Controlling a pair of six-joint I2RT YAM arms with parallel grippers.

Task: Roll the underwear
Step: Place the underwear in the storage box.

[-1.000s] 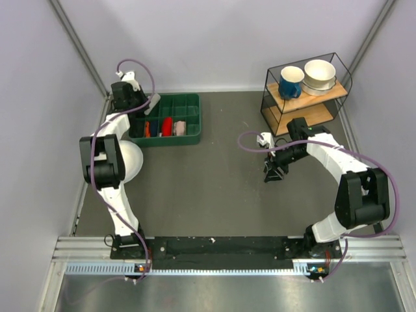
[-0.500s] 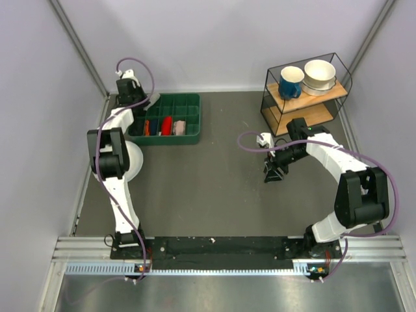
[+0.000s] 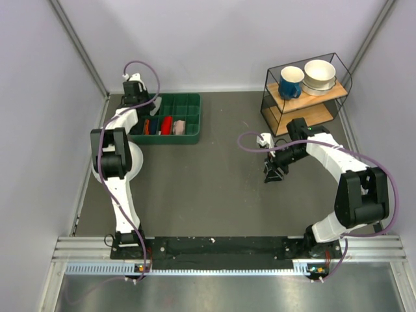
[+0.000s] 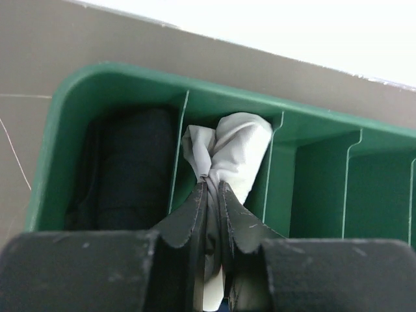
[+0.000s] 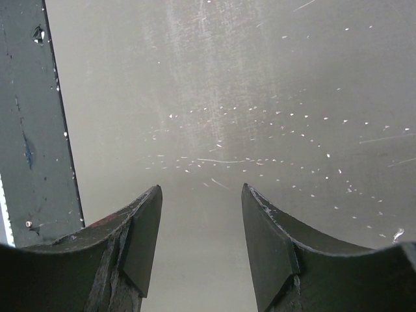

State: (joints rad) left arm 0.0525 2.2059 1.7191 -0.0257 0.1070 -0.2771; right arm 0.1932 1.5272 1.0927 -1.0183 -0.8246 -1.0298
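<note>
Grips the underwear [image 4: 229, 153] in the left jaws, drawn narrow around a gathered neck of the light grey fabric. Bulges out just ahead of the jaw tips as a crumpled knot, inside the green tray [image 4: 65, 130], in the second compartment from the tray's end wall. Cannot tell whether resting on the compartment floor or lifted off it. Trails a further strip of pale cloth back between the jaws, toward the wrist. Just left of the jaws, beyond one thin divider: a dark cloth roll [image 4: 133, 169] filling the end compartment. To the right of the jaws: two more green compartments [image 4: 318, 188] behind upright dividers.

Seen from above, reaches with the left arm [image 3: 110, 153] to the tray's far left corner. Toward the arm bases from those jaws, side by side in the tray: a narrow orange-red roll [image 3: 147, 127], a red roll [image 3: 166, 125] and a pink roll [image 3: 181, 127].

Holds the right jaws parted at a middling width, gripping no object, pointing down at the dark grey surface [image 5: 260, 97], well apart from the tray. Beyond the right jaws, past the right arm [image 3: 328, 153]: a black wire rack [image 3: 328, 94] with a wooden shelf, carrying a blue mug [image 3: 291, 82] and stacked white bowls [image 3: 320, 73] side by side.
</note>
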